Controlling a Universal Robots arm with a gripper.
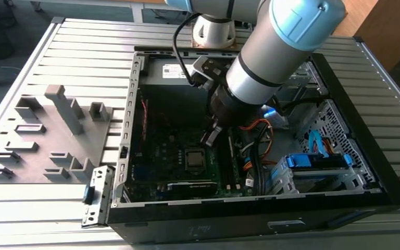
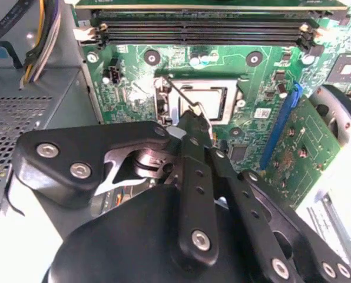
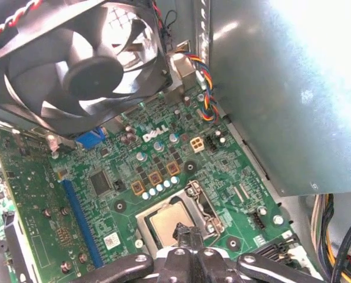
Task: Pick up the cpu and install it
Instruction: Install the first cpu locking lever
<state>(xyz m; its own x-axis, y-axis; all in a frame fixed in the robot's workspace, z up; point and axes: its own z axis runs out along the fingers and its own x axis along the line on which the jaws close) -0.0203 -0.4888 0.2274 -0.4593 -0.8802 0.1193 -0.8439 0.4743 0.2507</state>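
The cpu (image 3: 168,223), a small square chip with a pale flat top, lies in the motherboard socket inside the open computer case (image 1: 135,125). A silver socket frame (image 2: 233,97) surrounds the cpu (image 2: 206,98). My gripper (image 3: 187,234) hangs just above the near edge of the socket, fingers closed together with nothing between them. In the second wrist view the black fingertips (image 2: 194,121) meet the end of a thin metal socket lever (image 2: 176,91). In the exterior view the gripper (image 1: 210,138) is a little above the socket (image 1: 194,158).
A black cooling fan (image 3: 87,71) and the grey power-supply box (image 3: 281,88) stand close to the socket. Memory slots (image 2: 205,29) and a blue expansion slot (image 2: 281,118) flank it. Cables (image 1: 259,125) and a blue drive bay (image 1: 318,161) fill the case's right. A grey fixture tray (image 1: 47,135) lies outside.
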